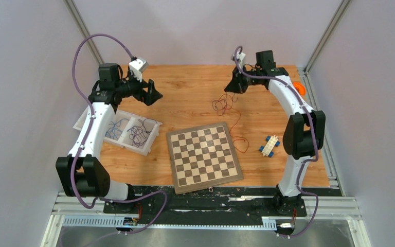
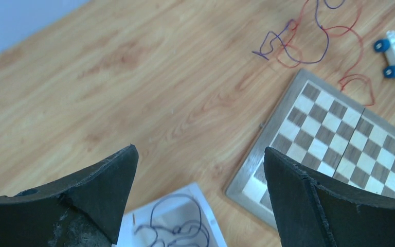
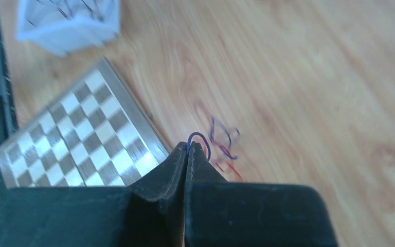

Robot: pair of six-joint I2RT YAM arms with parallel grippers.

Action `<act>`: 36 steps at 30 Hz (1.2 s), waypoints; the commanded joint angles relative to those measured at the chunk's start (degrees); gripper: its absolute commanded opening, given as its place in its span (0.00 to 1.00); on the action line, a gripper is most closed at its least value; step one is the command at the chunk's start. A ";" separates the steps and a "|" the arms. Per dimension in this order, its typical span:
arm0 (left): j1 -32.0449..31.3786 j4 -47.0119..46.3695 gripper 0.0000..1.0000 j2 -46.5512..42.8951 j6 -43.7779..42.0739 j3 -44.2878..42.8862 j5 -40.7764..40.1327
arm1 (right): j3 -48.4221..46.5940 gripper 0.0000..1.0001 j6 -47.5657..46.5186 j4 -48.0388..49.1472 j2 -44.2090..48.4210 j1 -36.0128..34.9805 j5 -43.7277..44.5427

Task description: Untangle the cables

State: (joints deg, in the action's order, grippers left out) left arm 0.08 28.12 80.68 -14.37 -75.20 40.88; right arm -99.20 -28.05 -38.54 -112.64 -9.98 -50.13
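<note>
Tightly, right gripper (image 3: 187, 150) pinches a blue cable (image 3: 198, 134); left gripper (image 2: 200, 157) gapes, the cables (image 2: 288, 47) well apart from it.

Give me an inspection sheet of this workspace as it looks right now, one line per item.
Surface: wooden table, wood grain visible.
Job's things: tangle of red, blue and purple cables beyond the chessboard; more wires in the white divided tray.
Clutter: chessboard; white toy block car with blue wheels; orange object at the right edge, kind unclear.
Grippers: left gripper open, holding nothing; right gripper shut on a blue cable.
Cables: lilac hoses run along both arms.
Surroundings: plain grey walls, metal rails at the near edge.
</note>
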 commanded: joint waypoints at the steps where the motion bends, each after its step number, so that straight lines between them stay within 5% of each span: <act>1: -2.64 -14.85 1.00 -0.79 4.40 -0.65 8.49 | -5.29 0.00 9.69 6.63 5.01 -0.30 -12.80; 10: -12.45 -25.68 1.00 4.36 4.57 -4.13 11.55 | -7.08 0.00 22.86 19.70 8.62 -3.76 -17.51; 17: -18.74 -41.01 1.00 10.03 17.92 -4.48 10.79 | -7.47 0.00 40.42 40.29 10.86 -6.13 -17.21; 24: -23.73 -52.86 0.98 17.87 24.46 -6.32 3.80 | -13.68 0.00 51.08 50.65 9.52 -7.68 -16.11; 28: -24.10 -50.80 0.77 22.17 26.82 -5.60 2.17 | -18.75 0.00 57.55 56.40 8.92 -7.50 -12.94; 32: -23.86 -50.94 0.41 25.27 24.90 1.20 0.65 | -26.39 0.00 63.88 60.40 6.89 -6.50 -9.25; 34: -22.85 -50.92 0.32 26.59 24.87 4.26 -0.92 | -28.94 0.00 65.26 60.99 6.21 -5.49 -7.30; 36: -21.32 -50.25 0.33 27.59 25.76 6.29 -1.51 | -30.36 0.00 65.94 61.04 5.72 -4.15 -5.62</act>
State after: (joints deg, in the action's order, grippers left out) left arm -23.49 -21.50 106.15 10.48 -72.49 42.30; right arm -124.95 31.75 17.28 -105.91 -16.29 -60.86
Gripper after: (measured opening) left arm 0.327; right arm 0.004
